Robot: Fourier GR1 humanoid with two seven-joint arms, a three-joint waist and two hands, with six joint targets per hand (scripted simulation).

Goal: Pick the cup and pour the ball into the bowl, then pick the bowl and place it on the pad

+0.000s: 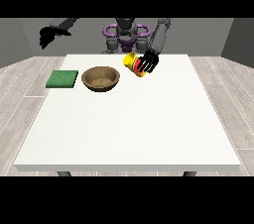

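A yellow cup (pixel 131 62) with a red patch is tilted on its side above the table, mouth towards the view's left. The hand at the view's right (pixel 149 61) has its fingers curled round the cup's base end. A brown wooden bowl (pixel 101 78) stands on the table just left of the cup, and I see nothing inside it. A flat green pad (pixel 62 79) lies left of the bowl. The hand at the view's left (pixel 48 35) hangs raised off the table's far left corner, holding nothing. No ball shows anywhere.
The white table (pixel 129 129) stretches wide towards the camera. The robot's torso (pixel 125 34) stands behind the far edge. Grey floor surrounds the table.
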